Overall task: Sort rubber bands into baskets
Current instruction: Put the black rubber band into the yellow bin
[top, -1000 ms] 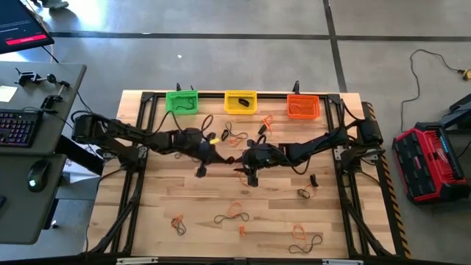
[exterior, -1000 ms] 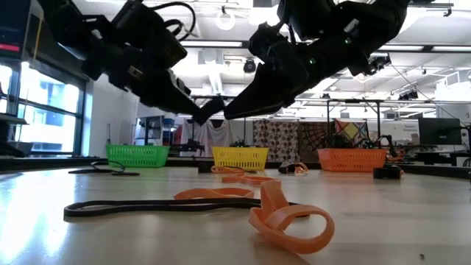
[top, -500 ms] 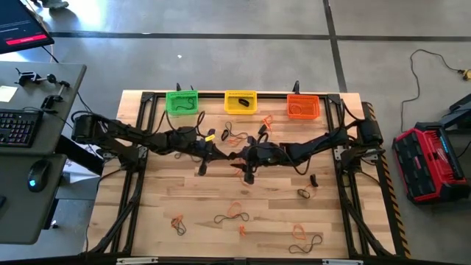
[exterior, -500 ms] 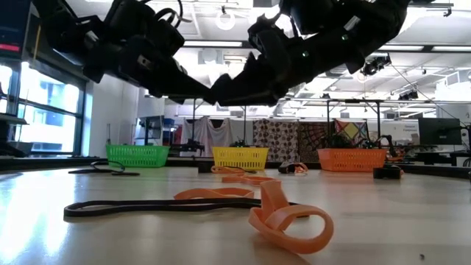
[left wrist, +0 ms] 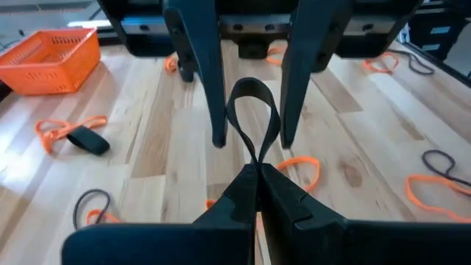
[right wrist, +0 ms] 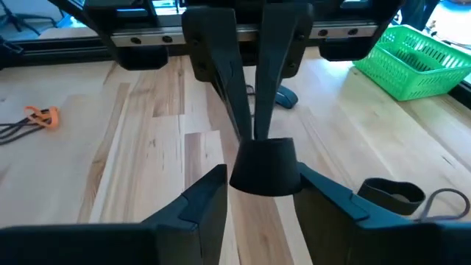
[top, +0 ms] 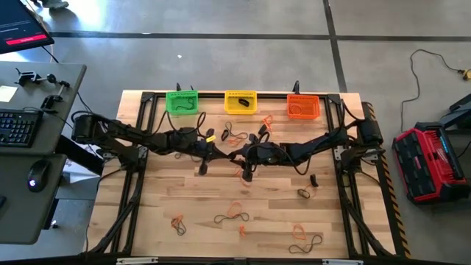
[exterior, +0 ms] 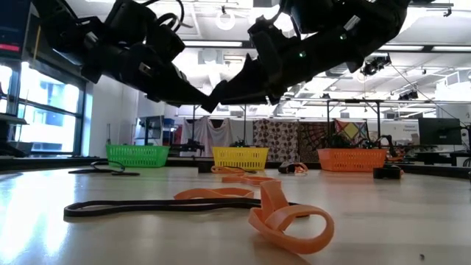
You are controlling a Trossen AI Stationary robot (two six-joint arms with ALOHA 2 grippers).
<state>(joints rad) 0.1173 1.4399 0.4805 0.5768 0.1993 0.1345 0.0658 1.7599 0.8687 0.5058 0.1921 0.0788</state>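
Observation:
Over the middle of the table my two grippers face each other, tip to tip. My left gripper (left wrist: pixel 257 173) (top: pixel 218 153) is shut on a black rubber band (left wrist: pixel 254 121). My right gripper (right wrist: pixel 261 195) (top: pixel 240 157) is open, one finger on each side of that band's loop (right wrist: pixel 263 165). Several orange and black rubber bands (top: pixel 235 211) lie loose on the wood. The green basket (top: pixel 182 101), yellow basket (top: pixel 241 101) and orange basket (top: pixel 302 107) stand in a row at the far edge. My left gripper pinches one end of the black band (left wrist: pixel 257 160) between its two fingertips, coming from the table's left and slanting slightly down. The rest of the band stands out past the fingertips as an open loop, clear of the table. Whether my right gripper's fingers (left wrist: pixel 213 88) touch the loop's sides, I cannot tell.
Loose bands (top: pixel 235 136) lie near the front edge (exterior: pixel 287 218) (top: pixel 305 235), at the front left (top: pixel 176 223) and before the baskets. A small black band (left wrist: pixel 87 140) lies near the orange basket (left wrist: pixel 55 59). The black frame rails (top: pixel 140 147) run along the table's sides.
Both grippers have tipped their fingers up a little toward level while staying over the middle of the table, and their tips have come closer together. The black band stays pinched in my left gripper.

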